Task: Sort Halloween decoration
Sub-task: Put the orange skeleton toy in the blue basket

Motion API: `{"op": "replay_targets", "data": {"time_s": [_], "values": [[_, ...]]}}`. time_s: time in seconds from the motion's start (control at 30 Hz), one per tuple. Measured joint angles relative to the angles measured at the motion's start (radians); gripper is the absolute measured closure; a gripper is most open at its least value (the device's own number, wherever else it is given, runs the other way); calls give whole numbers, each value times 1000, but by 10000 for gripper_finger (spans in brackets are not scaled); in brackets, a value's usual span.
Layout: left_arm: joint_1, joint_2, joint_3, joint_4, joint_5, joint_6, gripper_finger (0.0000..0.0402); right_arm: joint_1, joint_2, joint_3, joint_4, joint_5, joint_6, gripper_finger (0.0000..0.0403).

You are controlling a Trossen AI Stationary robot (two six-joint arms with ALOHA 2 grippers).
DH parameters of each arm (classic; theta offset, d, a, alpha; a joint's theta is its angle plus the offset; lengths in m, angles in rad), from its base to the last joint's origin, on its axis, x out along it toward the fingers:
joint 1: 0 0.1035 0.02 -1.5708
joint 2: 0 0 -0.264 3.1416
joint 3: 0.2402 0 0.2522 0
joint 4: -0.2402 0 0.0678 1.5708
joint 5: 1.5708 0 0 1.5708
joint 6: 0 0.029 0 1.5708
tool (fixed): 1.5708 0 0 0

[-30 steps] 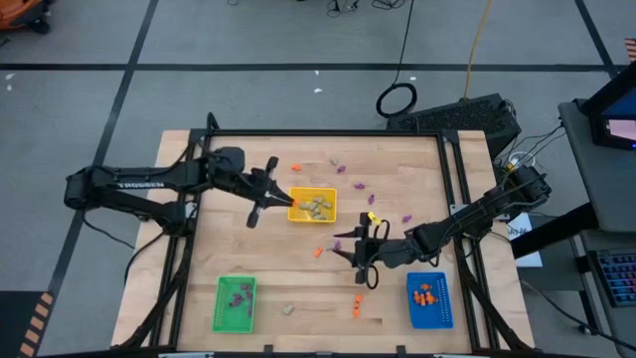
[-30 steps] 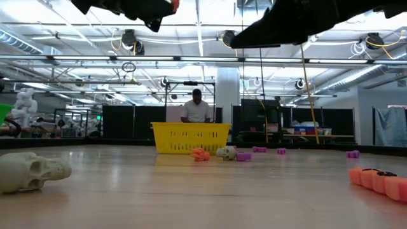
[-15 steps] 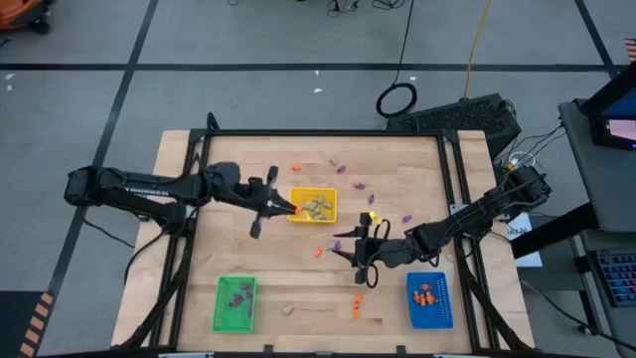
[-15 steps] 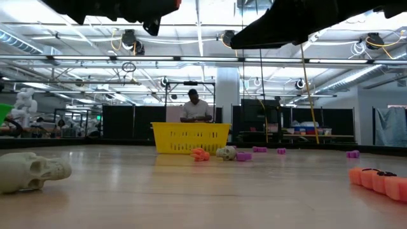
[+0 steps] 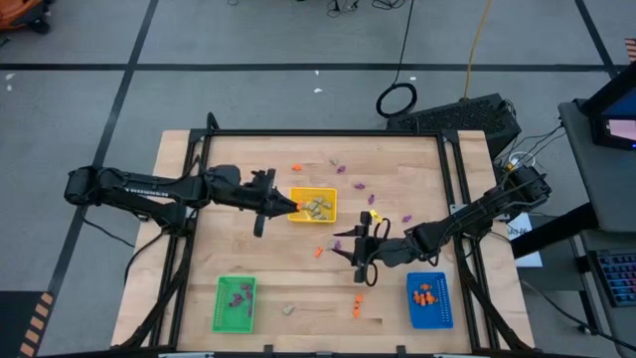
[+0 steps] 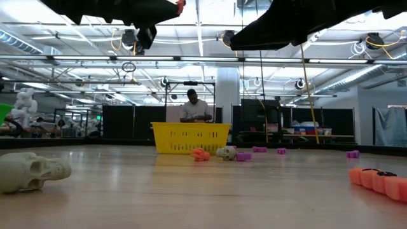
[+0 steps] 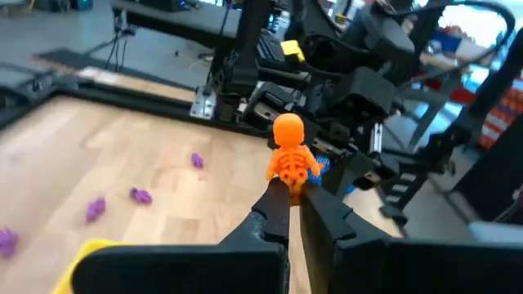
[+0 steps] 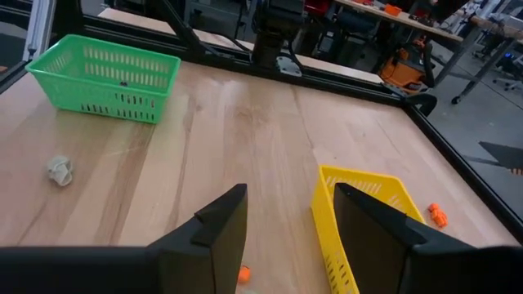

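Note:
A small orange skeleton (image 7: 289,155) is held by my left gripper (image 5: 283,205), which is shut on it in the air just off the left edge of the yellow tray (image 5: 313,206). That tray holds pale trinkets. My right gripper (image 5: 350,251) hovers open near the table's middle with nothing between its fingers. The yellow tray's wall (image 8: 328,237) lies just past it in the right wrist view. Loose purple trinkets (image 5: 360,184), orange trinkets (image 5: 356,305) and a pale trinket (image 5: 288,309) lie on the wood. My left gripper pinches the skeleton's lower end (image 7: 292,184) between its two fingertips. The fingers (image 7: 274,214) reach about level from the table's left. The skeleton sticks out beyond the fingertips, head away from them, lifted clear of the table.
A green tray (image 5: 235,303) with purple pieces stands at the near left, and a blue tray (image 5: 429,300) with orange pieces at the near right. A pale skull (image 6: 32,170) lies close to the low camera. A person (image 6: 194,109) stands beyond the table's far edge.
My left gripper has rolled about its own axis and sunk a little, keeping its hold on the orange skeleton beside the yellow tray.

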Motion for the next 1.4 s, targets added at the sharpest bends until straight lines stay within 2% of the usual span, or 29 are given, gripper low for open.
{"op": "replay_targets", "data": {"time_s": [0.27, 0.5, 0.93, 1.0, 1.23, 1.4], "values": [[0, 0, 0, -1, -1, -139, 391, 0, 0, 0, 0, 0, 1, 234], [0, 0, 0, -3, -1, -194, 391, 0, 0, 0, 0, 0, 1, 234], [1, 0, 0, -9, -1, -184, 391, 0, 0, 0, 0, 0, 0, 234], [1, 0, 0, -8, -2, -125, 391, 0, 0, 0, 0, 0, -10, 234], [1, 0, 0, -8, -3, 252, 391, 0, 0, 0, 0, 0, -71, 234], [1, 0, 0, -8, -25, 379, 391, 0, 0, 0, 0, 0, -147, 234]]}}
